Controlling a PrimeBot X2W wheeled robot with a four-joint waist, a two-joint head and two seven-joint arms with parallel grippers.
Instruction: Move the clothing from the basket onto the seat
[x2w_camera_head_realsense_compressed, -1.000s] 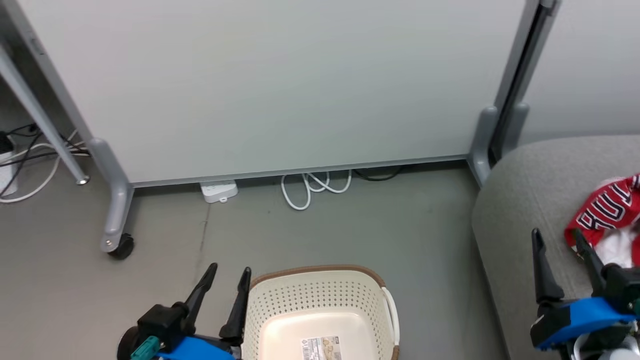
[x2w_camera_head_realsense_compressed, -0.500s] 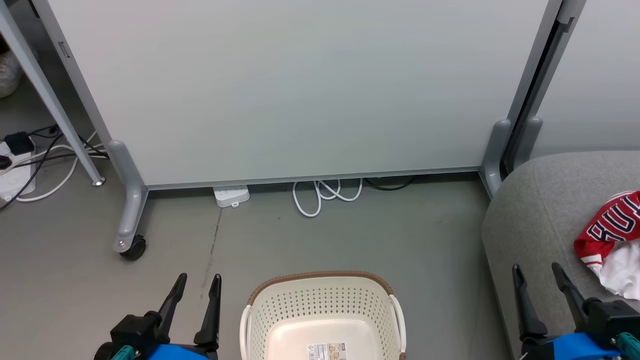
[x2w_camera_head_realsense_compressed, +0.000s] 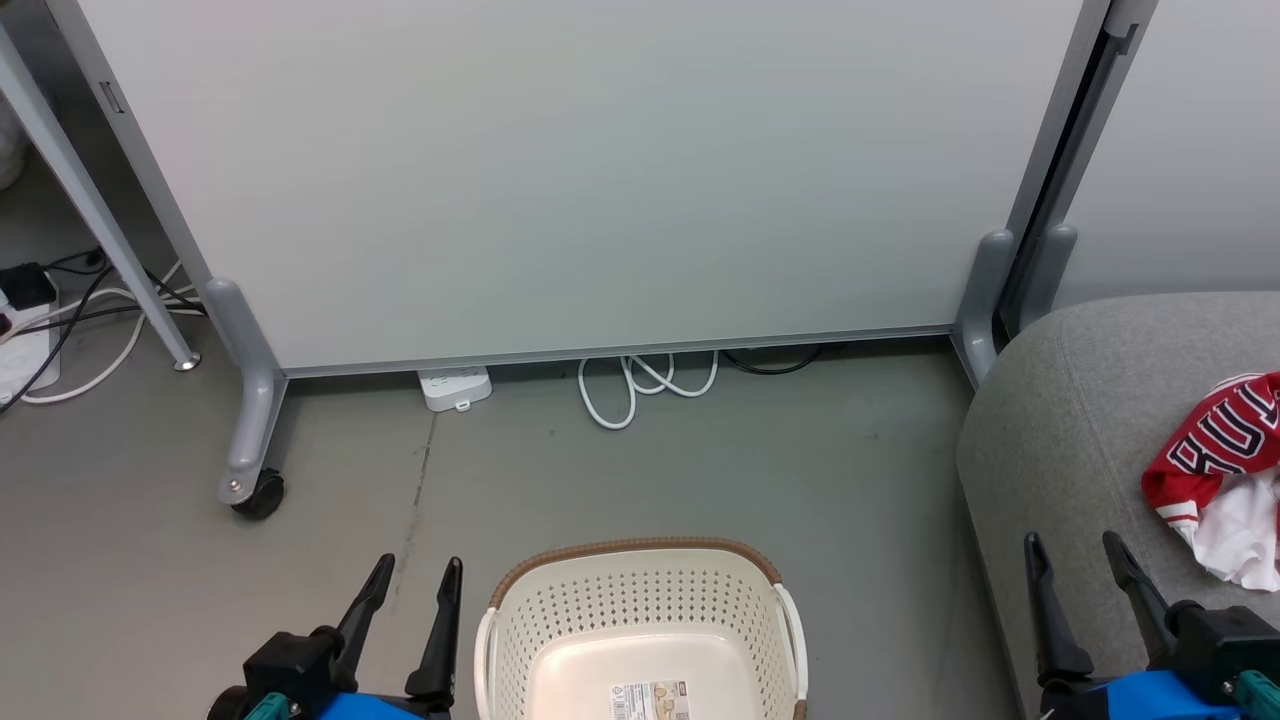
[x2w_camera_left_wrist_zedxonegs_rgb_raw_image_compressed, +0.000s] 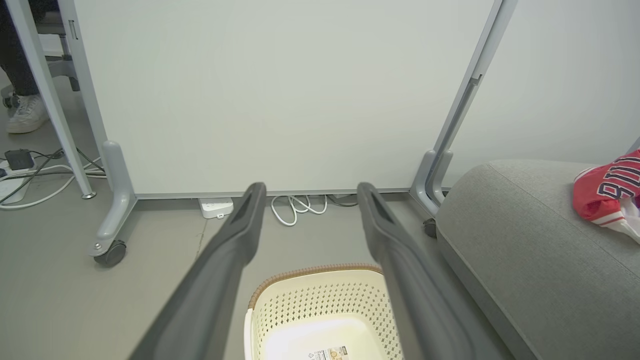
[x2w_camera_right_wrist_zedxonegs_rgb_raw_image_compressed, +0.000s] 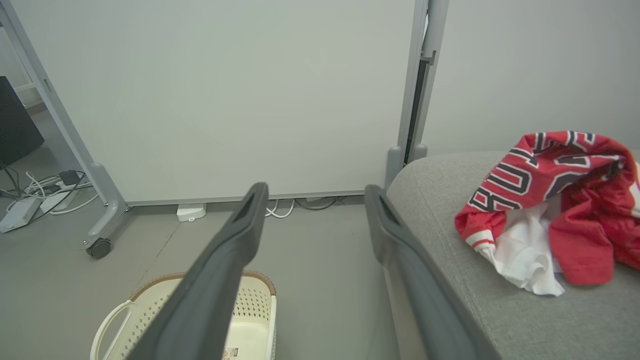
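Red clothing (x2w_camera_head_realsense_compressed: 1210, 450) lies crumpled on the grey seat (x2w_camera_head_realsense_compressed: 1070, 420), to the right of the right fingers (x2w_camera_head_realsense_compressed: 1045, 610) and not touching them. Both pairs are spread apart, holding nothing. The left fingers (x2w_camera_head_realsense_compressed: 443, 630) hang just left of the basket (x2w_camera_head_realsense_compressed: 640, 600), which is on the floor (x2w_camera_head_realsense_compressed: 700, 470).

Jersey (x2w_camera_right_wrist_zedxonegs_rgb_raw_image_compressed: 525, 175), black letters edged white on red cloth, first two read "BU" or "RU", remainder lost in folds, sticker (x2w_camera_head_realsense_compressed: 650, 698) on basket (x2w_camera_head_realsense_compressed: 640, 549) floor, printed with small picture, print too small to read
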